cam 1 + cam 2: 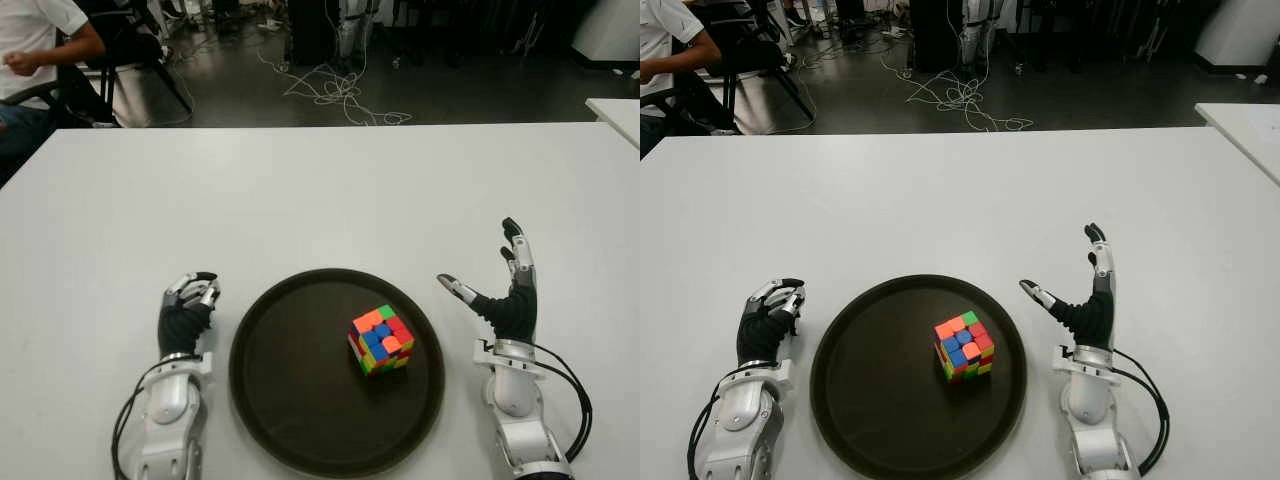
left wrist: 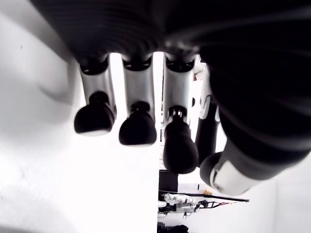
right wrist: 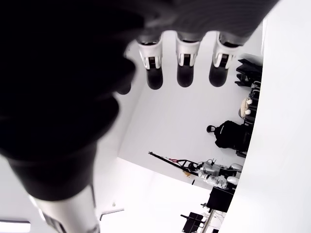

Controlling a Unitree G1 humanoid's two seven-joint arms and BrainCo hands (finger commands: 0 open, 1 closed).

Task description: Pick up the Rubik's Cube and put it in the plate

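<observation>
The Rubik's Cube [image 1: 381,339] sits inside the dark round plate [image 1: 280,400], right of the plate's middle, with no hand touching it. My right hand [image 1: 508,290] stands just right of the plate with fingers stretched up and thumb spread toward the rim, open and holding nothing. My left hand [image 1: 188,305] shows left of the plate, fingers curled into a loose fist around nothing. In the left wrist view the curled fingertips [image 2: 138,128] hang over bare white table.
The white table [image 1: 320,190] stretches far beyond the plate. A second white table edge [image 1: 618,110] shows at the far right. A seated person [image 1: 35,45] and chairs are at the back left, with cables on the dark floor behind.
</observation>
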